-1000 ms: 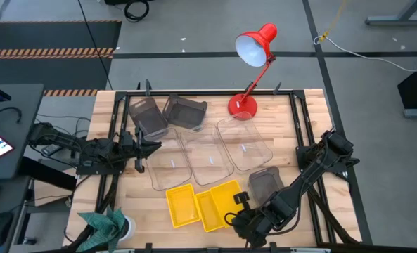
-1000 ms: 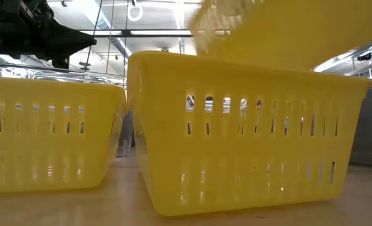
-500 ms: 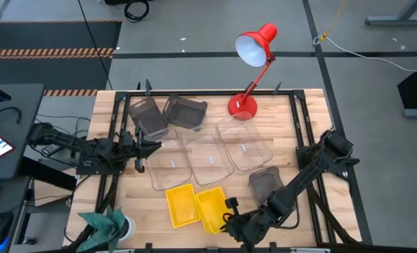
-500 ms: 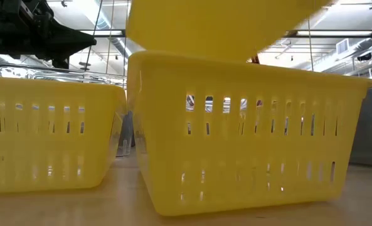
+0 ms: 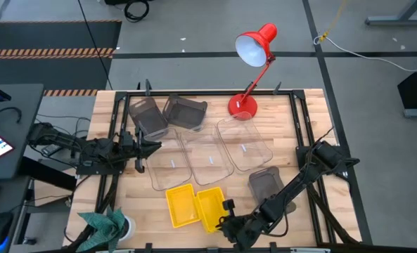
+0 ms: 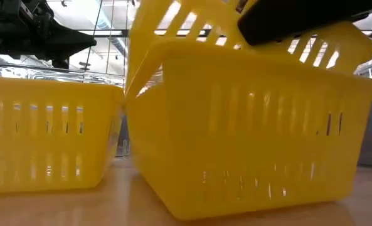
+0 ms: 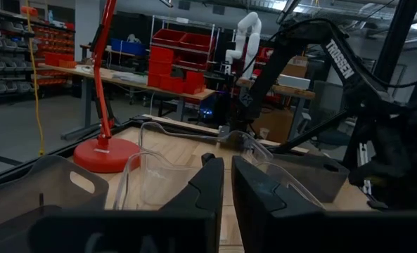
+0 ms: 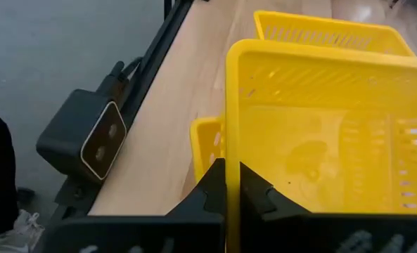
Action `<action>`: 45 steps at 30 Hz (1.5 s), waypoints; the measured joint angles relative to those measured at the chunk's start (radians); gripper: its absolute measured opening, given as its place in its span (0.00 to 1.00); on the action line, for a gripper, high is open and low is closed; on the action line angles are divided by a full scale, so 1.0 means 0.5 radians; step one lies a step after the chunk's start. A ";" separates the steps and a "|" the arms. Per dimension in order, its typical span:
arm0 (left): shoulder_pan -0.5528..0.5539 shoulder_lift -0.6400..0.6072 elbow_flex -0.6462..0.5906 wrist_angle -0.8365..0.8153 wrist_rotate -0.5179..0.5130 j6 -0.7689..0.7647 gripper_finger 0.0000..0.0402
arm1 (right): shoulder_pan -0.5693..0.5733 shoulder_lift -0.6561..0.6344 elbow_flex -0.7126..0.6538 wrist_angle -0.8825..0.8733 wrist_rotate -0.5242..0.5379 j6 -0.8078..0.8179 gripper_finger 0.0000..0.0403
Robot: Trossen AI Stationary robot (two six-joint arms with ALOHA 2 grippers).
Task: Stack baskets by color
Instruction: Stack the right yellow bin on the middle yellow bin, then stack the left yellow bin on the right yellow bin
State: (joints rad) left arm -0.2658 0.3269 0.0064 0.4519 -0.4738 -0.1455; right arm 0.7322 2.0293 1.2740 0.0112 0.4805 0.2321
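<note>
My right gripper (image 5: 227,214) is near the table's front edge, shut on a yellow basket (image 8: 321,140). That basket sits tilted inside a second yellow basket (image 6: 248,138). A third yellow basket (image 5: 181,205) stands on the table just to their left. Three clear baskets (image 5: 207,158) stand side by side in the middle. Two grey baskets (image 5: 146,116) are at the far left and one grey basket (image 5: 266,183) is near the right arm. My left gripper (image 5: 155,146) hovers at the table's left side, shut and holding nothing. My right gripper pinches the top of one wall of the yellow basket (image 8: 232,151), one finger inside and one outside. The fingers slant down from the table's near right side. The basket is tilted, its lower part inside the yellow basket below (image 8: 204,140) and its rim (image 6: 192,19) above that one's rim.
A red desk lamp (image 5: 254,49) stands with its base (image 5: 242,105) at the table's far edge. A black frame rail (image 5: 303,133) runs along the sides. A teal cloth (image 5: 103,225) lies at the near left corner. A small camera box (image 8: 88,137) sits beside the near edge.
My right gripper has carried the yellow basket toward the table's left. It then tipped and sank, lowering the basket from above the middle yellow basket into it, where it now rests tilted. The middle yellow basket has been nudged and turned a little; the other baskets have stayed put.
</note>
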 joint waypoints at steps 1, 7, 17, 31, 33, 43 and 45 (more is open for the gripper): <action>0.000 0.000 0.001 0.000 0.000 -0.001 0.09 | 0.000 -0.001 0.003 -0.003 0.000 0.000 0.02; 0.000 0.000 0.001 -0.001 0.000 0.001 0.07 | 0.001 -0.032 0.007 -0.198 -0.047 0.075 0.02; -0.001 0.000 0.000 -0.002 0.000 0.000 0.08 | -0.016 -0.104 0.007 -0.398 -0.187 0.126 0.02; 0.000 0.000 0.000 -0.003 -0.001 -0.001 0.07 | -0.091 -0.159 0.125 -0.669 -0.439 0.169 0.31; 0.000 0.000 0.001 -0.004 0.000 0.000 0.07 | -0.103 -0.159 0.160 -0.706 -0.456 0.174 0.35; 0.000 0.000 0.001 -0.002 0.000 0.000 0.08 | -0.149 -0.159 0.243 -0.640 -0.479 0.109 0.44; 0.000 0.000 0.000 -0.002 0.000 0.000 0.07 | -0.180 -0.159 0.243 -0.517 -0.479 0.011 0.44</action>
State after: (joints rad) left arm -0.2659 0.3269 0.0065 0.4507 -0.4740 -0.1455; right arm 0.6424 1.9499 1.3956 -0.2473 0.2409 0.2376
